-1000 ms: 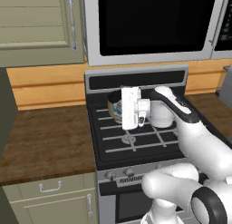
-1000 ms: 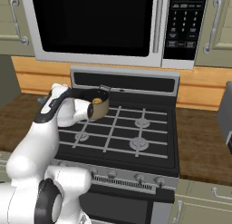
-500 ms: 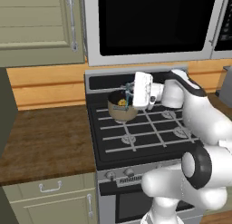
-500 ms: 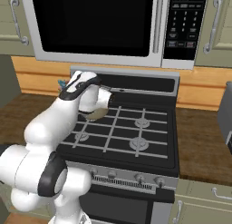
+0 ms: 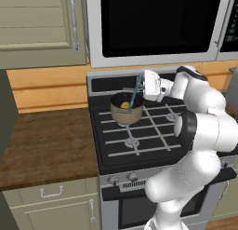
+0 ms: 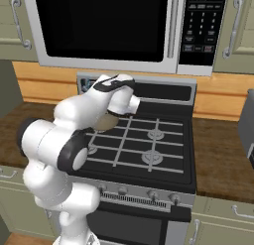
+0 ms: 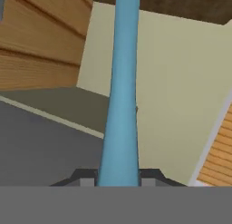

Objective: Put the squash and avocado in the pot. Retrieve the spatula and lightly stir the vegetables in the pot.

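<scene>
- Left base view: the pot [image 5: 125, 112] sits on the back left burner of the stove [image 5: 139, 145]. The yellow squash [image 5: 124, 104] lies inside it. The gripper [image 5: 141, 84] is closed tight on the blue spatula [image 5: 135, 93], which dips into the pot.
- Right base view: the arm [image 6: 94, 110] hides most of the pot [image 6: 105, 123].
- Hand view: the spatula [image 7: 120, 91] handle sits between both finger tips [image 7: 87, 178].
</scene>
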Controlling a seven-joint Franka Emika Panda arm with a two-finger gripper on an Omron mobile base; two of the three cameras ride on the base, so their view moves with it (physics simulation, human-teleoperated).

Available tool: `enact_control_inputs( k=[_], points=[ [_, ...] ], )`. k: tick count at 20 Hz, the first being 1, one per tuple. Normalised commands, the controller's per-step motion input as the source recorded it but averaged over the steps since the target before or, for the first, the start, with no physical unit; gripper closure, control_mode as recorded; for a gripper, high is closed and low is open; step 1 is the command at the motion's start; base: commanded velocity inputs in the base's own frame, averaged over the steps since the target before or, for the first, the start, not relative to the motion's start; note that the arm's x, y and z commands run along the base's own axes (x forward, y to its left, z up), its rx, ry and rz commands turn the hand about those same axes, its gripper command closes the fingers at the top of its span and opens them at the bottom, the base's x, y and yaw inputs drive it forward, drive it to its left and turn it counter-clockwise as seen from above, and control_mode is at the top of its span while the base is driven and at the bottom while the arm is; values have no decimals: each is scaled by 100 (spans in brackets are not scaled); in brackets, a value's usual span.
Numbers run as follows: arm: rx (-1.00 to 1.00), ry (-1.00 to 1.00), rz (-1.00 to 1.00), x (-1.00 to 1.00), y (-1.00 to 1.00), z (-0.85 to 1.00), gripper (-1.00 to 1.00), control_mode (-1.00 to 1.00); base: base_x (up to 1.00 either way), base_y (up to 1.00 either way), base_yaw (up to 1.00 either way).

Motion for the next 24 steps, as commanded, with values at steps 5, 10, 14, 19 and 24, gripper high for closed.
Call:
enact_control_inputs(
  k=[5, 10, 14, 19, 24],
  points=[
    [15, 8, 0, 27, -39, 0, 100, -100, 0, 0, 0],
    [18, 3, 0, 38, -32, 0, 100, -100, 0, 0, 0],
    [19, 5, 0, 39, -28, 0, 100, -100, 0, 0, 0],
    [9, 11, 0, 39, -22, 0, 100, -100, 0, 0, 0],
    [3, 14, 0, 42, -13, -4, 100, -100, 0, 0, 0]
  ],
)
